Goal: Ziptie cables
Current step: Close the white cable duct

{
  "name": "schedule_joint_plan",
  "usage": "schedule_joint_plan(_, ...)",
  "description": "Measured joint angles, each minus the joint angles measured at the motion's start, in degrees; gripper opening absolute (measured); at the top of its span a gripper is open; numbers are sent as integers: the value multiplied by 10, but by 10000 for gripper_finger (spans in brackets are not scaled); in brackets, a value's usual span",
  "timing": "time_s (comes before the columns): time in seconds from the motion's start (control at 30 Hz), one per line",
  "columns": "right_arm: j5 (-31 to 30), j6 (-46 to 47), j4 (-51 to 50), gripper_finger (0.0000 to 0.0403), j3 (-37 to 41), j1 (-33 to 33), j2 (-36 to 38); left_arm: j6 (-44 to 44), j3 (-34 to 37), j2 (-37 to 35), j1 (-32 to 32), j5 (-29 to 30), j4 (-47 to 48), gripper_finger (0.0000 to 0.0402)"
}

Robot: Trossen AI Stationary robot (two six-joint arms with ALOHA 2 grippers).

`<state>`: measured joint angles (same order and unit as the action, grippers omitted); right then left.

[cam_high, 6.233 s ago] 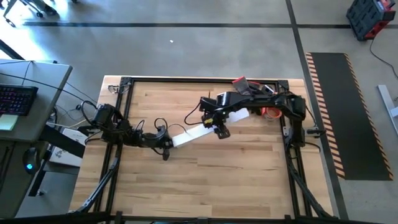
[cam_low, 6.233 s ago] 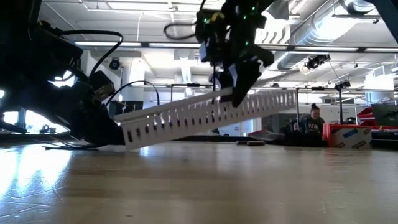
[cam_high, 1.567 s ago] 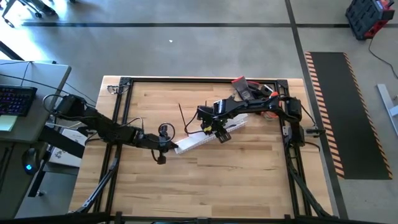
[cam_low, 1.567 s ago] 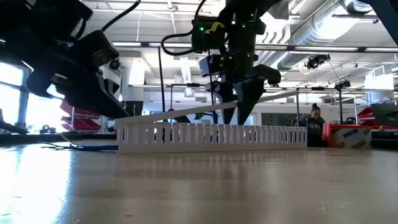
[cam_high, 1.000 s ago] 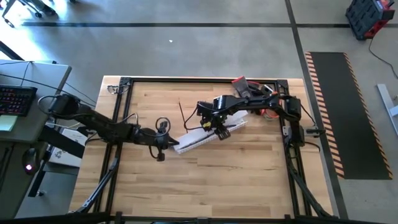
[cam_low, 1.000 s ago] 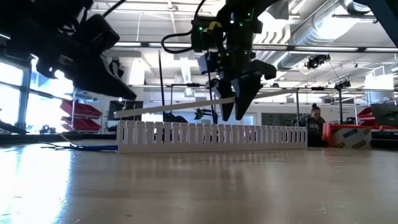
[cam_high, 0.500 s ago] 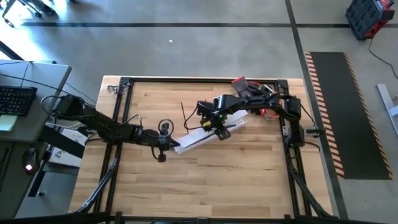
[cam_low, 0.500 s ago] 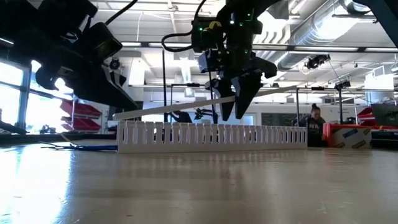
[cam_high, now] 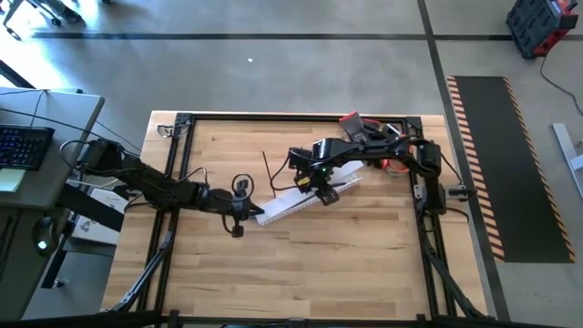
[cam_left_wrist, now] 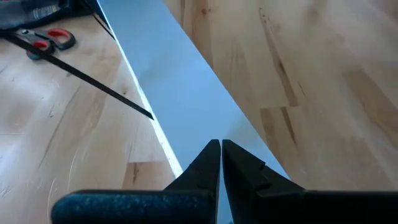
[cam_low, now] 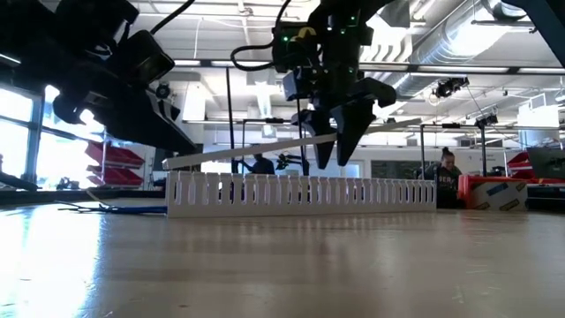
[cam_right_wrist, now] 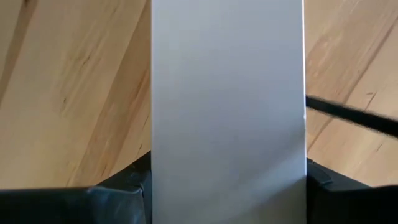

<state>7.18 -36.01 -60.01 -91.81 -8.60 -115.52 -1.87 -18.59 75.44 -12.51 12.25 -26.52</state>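
A white slotted channel (cam_low: 300, 193) lies on the table, running from centre left toward the far right. Above it slants a flat white strip (cam_low: 256, 152), low at its left end and higher at its right. My right gripper (cam_low: 338, 146) is shut on the strip a little right of its middle. My left gripper (cam_left_wrist: 219, 146) is shut, its tips at the strip's low left end (cam_low: 177, 162). Cables lie on the table at the channel's left end. A thin black stick (cam_high: 267, 169) stands up just beyond the channel. My left gripper's shut fingertips lie on the top face of the strip near its left end (cam_left_wrist: 211, 132), slanting down from the table's left. Whether they bear down on it cannot be told. My right gripper pinches the strip's two long edges (cam_right_wrist: 155, 174) between its two fingers (cam_right_wrist: 124, 186). The fingers point down and lie across the strip. The strip is lifted at this place, tilted, with its right end free in the air.
Red-handled scissors (cam_left_wrist: 43, 40) lie beyond the black stick. A clutter of red and dark things (cam_high: 364, 128) sits at the table's far right edge. Bare wood (cam_high: 301, 264) stretches toward the near edge. A person (cam_low: 444, 172) sits far behind the table.
My left gripper has risen and is now at the strip's left end. The strip and my right gripper have kept their places; the channel, tilted before, now lies flat.
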Motion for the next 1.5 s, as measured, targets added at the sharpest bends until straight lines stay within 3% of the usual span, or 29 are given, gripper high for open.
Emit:
schedule_joint_plan(0.53, 1, 5, 0, 195, 0, 0, -16, -4, 0, 28, 2, -1, -4, 0)
schedule_joint_plan(0.87, -11, 15, 0, 195, 0, -2, -12, 21, 0, 4, 2, 19, -8, 0)
schedule_joint_plan(1.5, -3, 28, -6, 195, -22, -14, -10, 21, 0, 7, 16, 1, 3, 0)
